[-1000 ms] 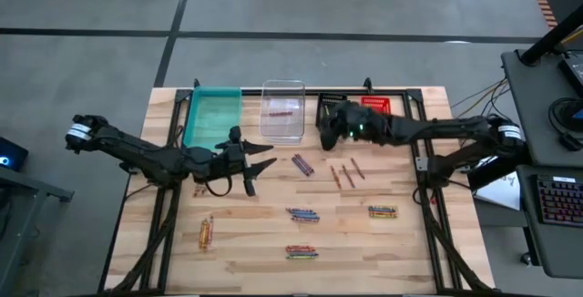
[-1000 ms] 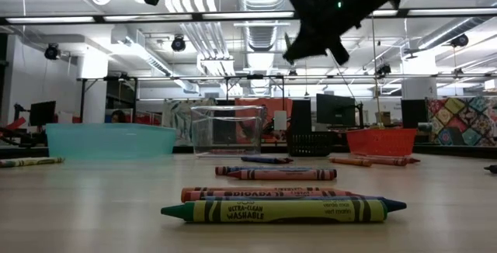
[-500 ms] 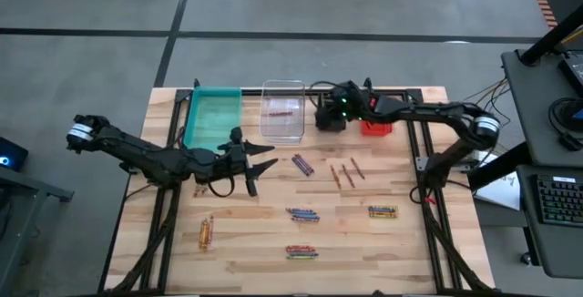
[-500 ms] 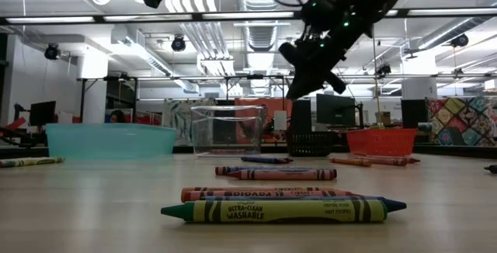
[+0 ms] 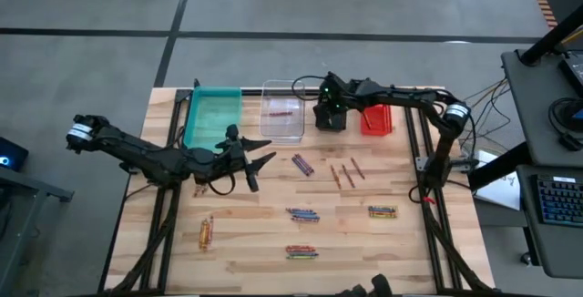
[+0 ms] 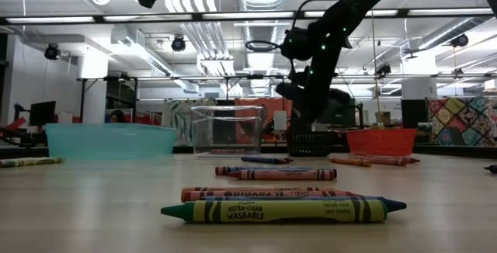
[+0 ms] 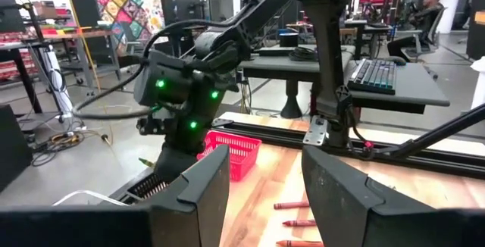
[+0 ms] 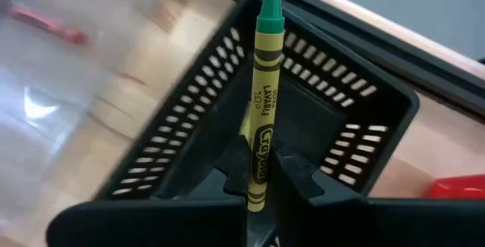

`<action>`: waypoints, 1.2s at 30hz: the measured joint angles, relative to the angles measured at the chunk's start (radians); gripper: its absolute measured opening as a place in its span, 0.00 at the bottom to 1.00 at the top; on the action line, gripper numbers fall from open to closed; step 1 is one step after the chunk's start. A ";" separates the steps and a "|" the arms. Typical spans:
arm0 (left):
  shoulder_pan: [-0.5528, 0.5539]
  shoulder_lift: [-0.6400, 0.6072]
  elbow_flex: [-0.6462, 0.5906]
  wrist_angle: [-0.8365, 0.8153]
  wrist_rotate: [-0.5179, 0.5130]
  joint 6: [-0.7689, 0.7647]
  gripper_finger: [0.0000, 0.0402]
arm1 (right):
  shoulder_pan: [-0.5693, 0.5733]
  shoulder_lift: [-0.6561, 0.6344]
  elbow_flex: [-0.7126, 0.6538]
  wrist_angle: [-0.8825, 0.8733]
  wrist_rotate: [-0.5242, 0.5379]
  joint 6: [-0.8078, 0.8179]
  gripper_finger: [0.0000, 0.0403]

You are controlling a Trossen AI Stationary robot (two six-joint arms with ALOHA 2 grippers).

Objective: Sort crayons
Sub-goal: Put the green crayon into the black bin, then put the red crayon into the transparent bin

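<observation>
Standing pinched between right jaws: green crayon [image 8: 263, 103]

Pale wood table [image 5: 273, 242], perforated black plastic bin [image 8: 333, 118], paper-wrapped green crayon [image 8: 263, 95]

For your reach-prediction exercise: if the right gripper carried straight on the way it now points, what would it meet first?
Most likely the black bin. The right gripper, shut on a green crayon, points into the bin's open top; depth is unclear, so the crayon's tip would probably touch the floor first.

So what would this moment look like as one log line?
right gripper: shut on green crayon, above black bin | left gripper: open, waiting mid-table
</observation>
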 joint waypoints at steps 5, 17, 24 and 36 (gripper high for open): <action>0.000 0.000 0.000 -0.001 0.000 0.003 0.37 | -0.016 0.032 0.001 -0.011 -0.002 0.012 0.04; 0.000 0.000 0.000 -0.009 0.000 0.003 0.37 | -0.018 0.051 0.001 -0.018 -0.001 -0.002 0.18; 0.000 0.000 0.000 -0.031 0.000 -0.005 0.37 | -0.018 0.051 0.003 -0.020 -0.001 -0.013 0.31; 0.000 0.000 0.000 -0.199 0.002 -0.108 0.37 | 0.075 -0.158 0.026 -0.052 -0.019 -0.109 0.31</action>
